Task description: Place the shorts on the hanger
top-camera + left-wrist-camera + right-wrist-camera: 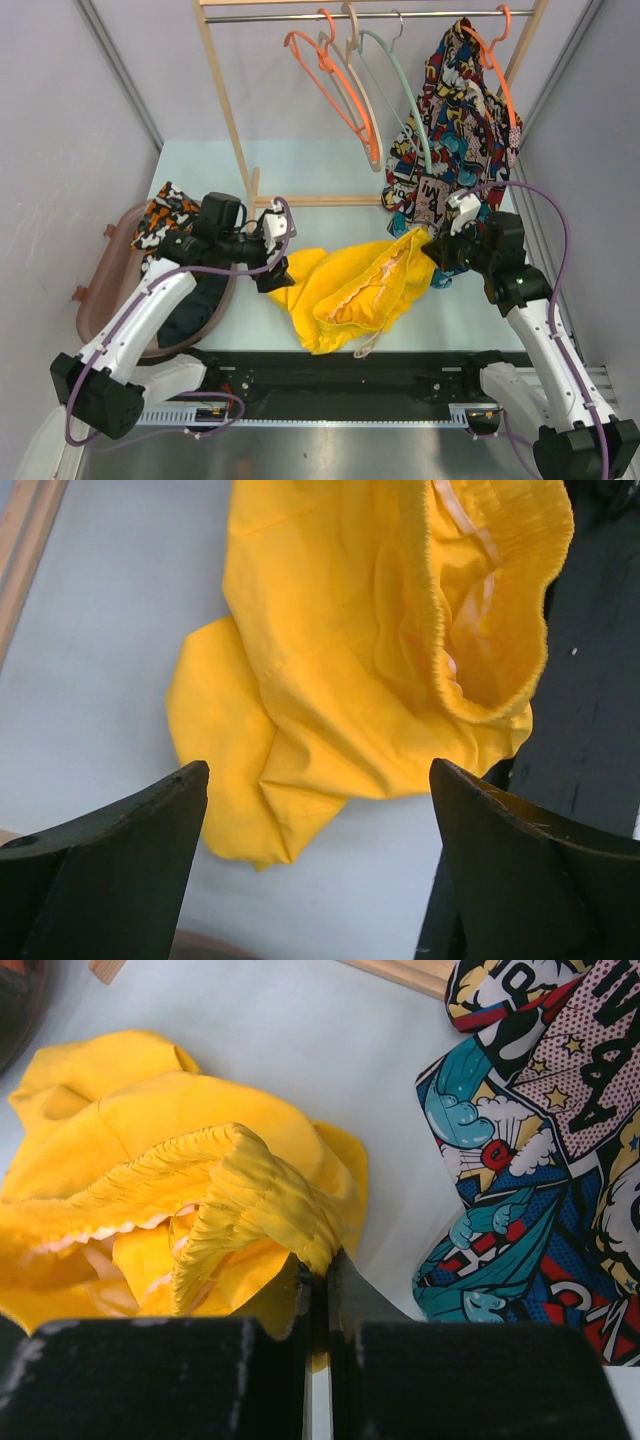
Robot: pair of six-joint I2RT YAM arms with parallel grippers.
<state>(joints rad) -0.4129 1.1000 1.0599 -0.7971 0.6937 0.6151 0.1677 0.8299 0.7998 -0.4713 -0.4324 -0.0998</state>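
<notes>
The yellow shorts [350,285] lie crumpled on the table between the arms. They also show in the left wrist view [350,660] and in the right wrist view [180,1190]. My right gripper [322,1260] is shut on the bunched elastic waistband at the shorts' right end [432,248]. My left gripper [315,820] is open and empty, hovering just left of the shorts' leg hem [272,275]. The pale mint-green hanger [405,85] hangs on the rail of the wooden rack, above and behind the shorts.
A comic-print garment [455,110] hangs on an orange hanger at the rack's right, also in the right wrist view [540,1140]. An orange hanger and a beige hanger [352,45] hang left of the mint one. A brown basket [105,275] with patterned cloth [165,215] sits at the left.
</notes>
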